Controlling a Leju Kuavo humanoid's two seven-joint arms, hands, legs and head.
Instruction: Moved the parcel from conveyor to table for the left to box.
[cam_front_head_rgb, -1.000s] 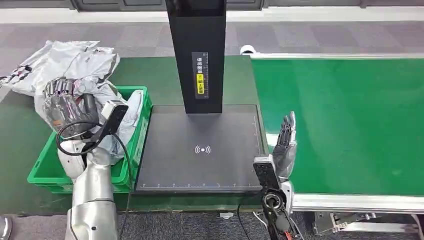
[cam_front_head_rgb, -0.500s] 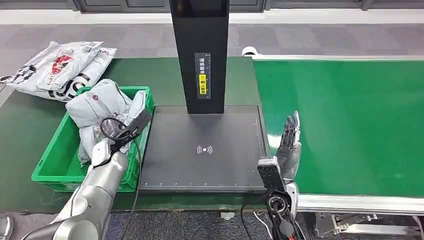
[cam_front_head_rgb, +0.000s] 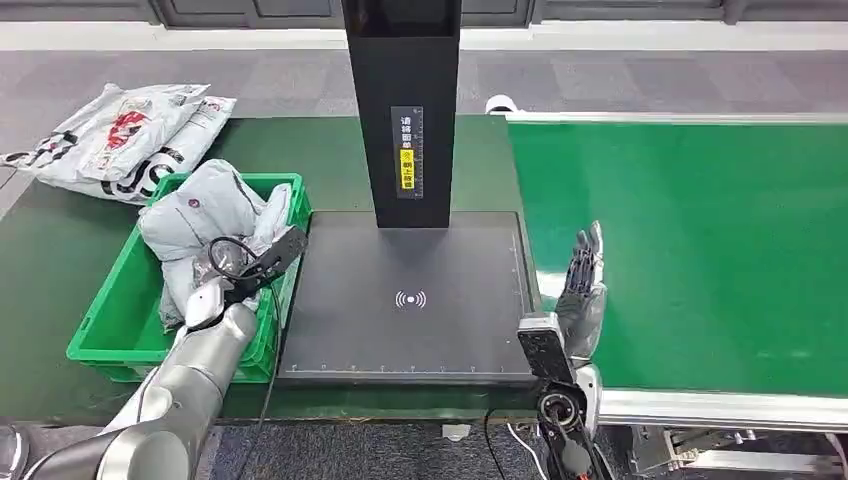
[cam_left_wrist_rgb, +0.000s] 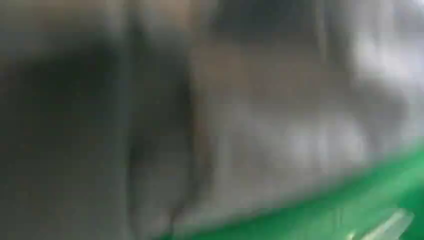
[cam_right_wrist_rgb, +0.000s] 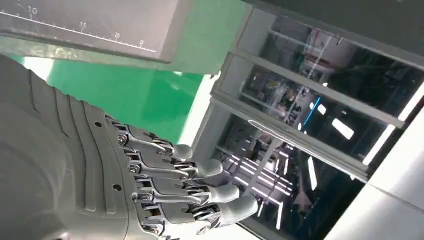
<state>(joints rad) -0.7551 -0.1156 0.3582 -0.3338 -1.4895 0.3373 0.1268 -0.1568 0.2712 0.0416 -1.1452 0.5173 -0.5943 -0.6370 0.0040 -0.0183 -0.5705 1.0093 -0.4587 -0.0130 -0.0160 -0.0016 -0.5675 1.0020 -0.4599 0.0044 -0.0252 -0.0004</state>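
At the conveyor's (cam_front_head_rgb: 700, 250) near left edge we hold our right robot hand (cam_front_head_rgb: 581, 296) upright, fingers straight and apart, holding nothing. No parcel lies on the belt. Far left, our left robot hand (cam_front_head_rgb: 222, 280) sits low in the green crate (cam_front_head_rgb: 110, 335) against the grey parcel (cam_front_head_rgb: 205, 212); its grip we cannot tell. The scanner pad (cam_front_head_rgb: 405, 300) on the tabletop (cam_front_head_rgb: 40, 260) lies between.
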